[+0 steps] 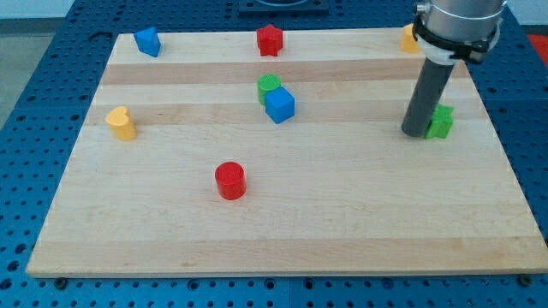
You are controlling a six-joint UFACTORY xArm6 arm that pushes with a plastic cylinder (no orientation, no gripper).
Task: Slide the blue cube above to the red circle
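The blue cube (279,105) lies near the board's middle top, touching a green block (268,85) just above and to its left. The red circle, a short red cylinder (229,180), stands lower down, left of centre, well apart from the cube. My tip (414,133) rests on the board at the view's right, far to the right of the blue cube and right beside a green block (442,122).
A blue block (147,41) sits at the top left, a red star-like block (270,39) at the top middle, an orange block (410,38) at the top right partly behind the arm, and a yellow heart-like block (122,123) at the left. The wooden board (282,231) lies on a blue pegboard.
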